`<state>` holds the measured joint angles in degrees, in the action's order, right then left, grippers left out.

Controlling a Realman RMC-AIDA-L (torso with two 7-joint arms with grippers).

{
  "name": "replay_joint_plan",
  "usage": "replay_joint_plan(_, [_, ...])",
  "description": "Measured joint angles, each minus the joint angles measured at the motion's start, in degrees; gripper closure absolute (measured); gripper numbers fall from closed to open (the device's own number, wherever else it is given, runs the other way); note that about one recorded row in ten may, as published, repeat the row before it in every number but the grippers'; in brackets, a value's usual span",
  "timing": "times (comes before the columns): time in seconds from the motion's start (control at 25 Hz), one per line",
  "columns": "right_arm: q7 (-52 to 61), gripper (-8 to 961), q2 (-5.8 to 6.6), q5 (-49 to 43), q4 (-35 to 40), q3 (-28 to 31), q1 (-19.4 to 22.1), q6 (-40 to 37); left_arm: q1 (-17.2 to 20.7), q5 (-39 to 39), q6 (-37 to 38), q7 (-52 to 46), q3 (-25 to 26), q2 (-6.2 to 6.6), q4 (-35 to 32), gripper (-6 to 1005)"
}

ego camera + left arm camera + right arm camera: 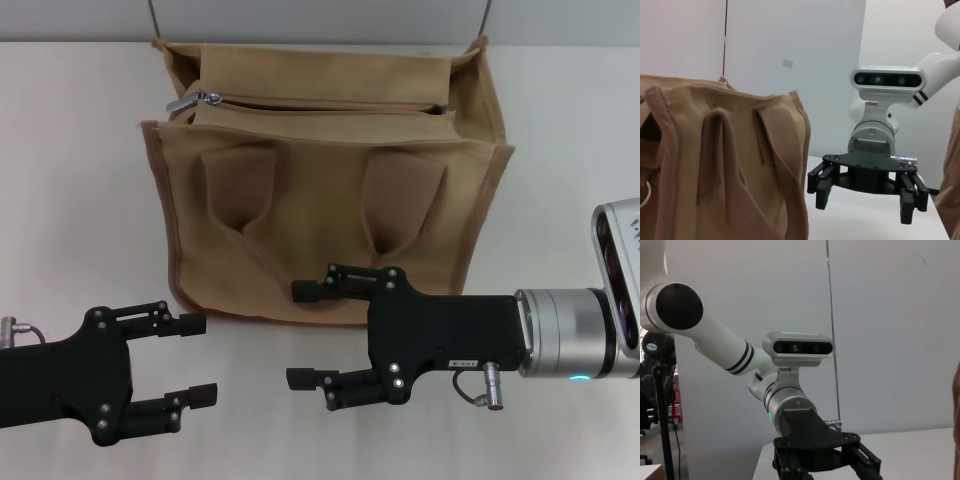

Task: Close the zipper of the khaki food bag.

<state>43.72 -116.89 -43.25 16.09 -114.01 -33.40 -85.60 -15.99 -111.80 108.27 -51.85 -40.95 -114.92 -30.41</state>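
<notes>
The khaki food bag (330, 200) stood on the white table (70, 200) just beyond both sets of fingertips, its zipper (320, 104) running along the top with the silver pull tab (190, 101) at the bag's left end, far past the fingers and touched by neither. The left gripper (195, 357) hung low in front of the bag's left corner with its fingers spread and nothing between them. The right gripper (305, 335) sat in front of the bag's lower front panel, its upper finger overlapping the bag's bottom edge in the head view, likewise spread wide and holding nothing.
</notes>
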Motion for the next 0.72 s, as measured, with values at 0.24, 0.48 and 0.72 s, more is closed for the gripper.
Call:
replay_joint_plan(0.24, [-0.12, 144, -0.47, 0.14, 0.05, 0.11, 0.00, 0.01, 0.06, 0.00, 0.00, 0.00, 0.03, -0.12, 0.00, 331])
replay_joint_plan(0.48, [-0.17, 144, -1.04, 0.24, 0.09, 0.90, 0.00, 0.00, 0.69, 0.20, -0.16, 0.92, 0.61, -0.16, 0.00, 343])
replay_joint_plan(0.72, [-0.27, 144, -1.36, 0.31, 0.09, 1.05, 0.33, 0.00, 0.98, 0.45, -0.13, 2.13, 5.51, -0.70, 0.68, 355])
